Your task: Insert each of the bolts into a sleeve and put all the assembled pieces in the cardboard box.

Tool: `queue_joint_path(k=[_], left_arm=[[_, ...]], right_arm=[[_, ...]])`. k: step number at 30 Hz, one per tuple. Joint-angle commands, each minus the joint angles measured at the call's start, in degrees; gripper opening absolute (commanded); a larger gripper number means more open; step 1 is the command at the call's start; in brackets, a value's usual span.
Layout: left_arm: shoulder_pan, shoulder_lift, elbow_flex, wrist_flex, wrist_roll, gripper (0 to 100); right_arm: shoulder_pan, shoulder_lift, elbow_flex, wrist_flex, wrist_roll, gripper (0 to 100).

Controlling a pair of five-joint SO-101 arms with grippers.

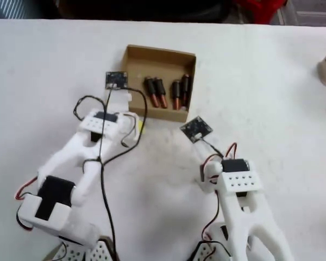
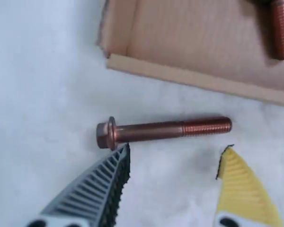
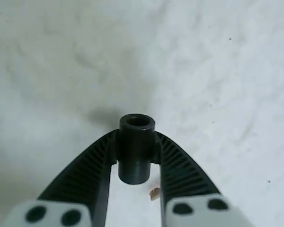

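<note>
The left gripper [image 2: 177, 148] is spread wide and holds nothing. Its grey ribbed finger [image 2: 109, 182] and its yellow finger [image 2: 239, 184] stand on either side of a broad gap over the white table [image 2: 42, 71]. A copper bolt [image 2: 163, 131] lies flat on the table just past the fingertips, crosswise to the gap. The grey tip sits right at the bolt's flanged hex head, though contact cannot be told. The yellow tip stops just short of the threaded end. The bolt is bare and lies just outside the cardboard box [image 2: 194, 80], alongside its near wall.

In the high view the box sits in the upper middle of the frame. The left arm [image 1: 70, 157] runs up from the lower left to the box's lower left corner. Four bolt-and-sleeve pieces [image 1: 161, 93] lie side by side inside the box, toward its right half.

The right gripper [image 3: 136, 142] is clenched on a black sleeve [image 3: 136, 156]. Its two black ribbed fingers [image 3: 92, 175] press the sleeve's sides, and the end with the open bore sticks out past the fingertips. A tan speck [image 3: 155, 192] shows between the fingers. In the high view the right arm [image 1: 239, 185] stands at the lower right, below and to the right of the box.
</note>
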Motion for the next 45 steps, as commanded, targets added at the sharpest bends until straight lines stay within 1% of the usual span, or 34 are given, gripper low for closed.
queue_joint_path(k=[1, 4, 8, 11, 13, 15, 18, 23, 25, 29, 31, 35, 37, 39, 43, 45], left_arm=[[-0.8, -0.1, -2.5, -3.1, 2.4, 34], [-1.0, 1.5, -3.2, -3.2, 3.5, 34], [-3.8, 7.9, -7.1, -3.8, 5.3, 34], [-4.6, 11.5, -11.2, -0.4, 5.3, 34], [-4.6, 11.5, -13.6, 3.1, 5.5, 34], [-4.7, 10.7, -14.5, 4.7, 6.7, 34], [-5.7, 8.7, -14.0, 4.8, 7.0, 35], [-10.3, 6.5, -13.5, 4.2, 8.3, 34], [-11.1, 6.5, -13.2, 3.4, 9.5, 34], [-10.9, 6.3, -13.2, 3.6, 8.4, 34], [-10.9, 6.3, -13.2, 3.6, 8.3, 30], [-12.9, 6.2, -13.6, 3.4, 8.2, 12], [-14.4, 6.2, -13.8, 3.1, 8.1, 6], [-15.5, 6.2, -13.8, 1.8, 8.1, 8], [-17.9, 6.2, -13.8, 0.3, 8.1, 20], [-17.8, 6.2, -13.8, 0.7, 8.1, 24]], right_arm=[[0.0, -1.4, 0.0, -0.7, 2.9, 1.7], [-0.9, -1.4, 0.6, -1.4, 3.3, 1.7], [-1.5, -1.4, 0.9, -1.5, 3.6, 1.7], [-1.5, -1.4, 0.9, -1.5, 3.6, 1.7], [-1.5, -1.4, 0.9, -1.5, 3.6, 1.7], [-1.5, -1.4, 0.9, -1.5, 3.6, 1.7], [-1.5, -1.4, 0.9, -1.5, 3.6, 1.7], [-1.5, -1.4, 1.0, -1.5, 3.6, 1.7], [-1.5, -1.4, 1.0, -1.5, 3.6, 1.7], [-1.5, -1.4, 1.0, -1.5, 3.6, 1.7], [-1.5, -1.4, 1.0, -1.5, 3.6, 1.7], [-1.5, -1.4, 1.0, -1.5, 3.6, 1.7], [-1.5, -1.4, 1.0, -1.5, 3.6, 1.7], [-1.5, -1.4, 1.0, -1.5, 3.6, 1.7], [-1.5, -1.4, 1.0, -1.5, 3.7, 1.7], [-1.5, -1.4, 1.2, -1.4, 3.7, 1.7]])
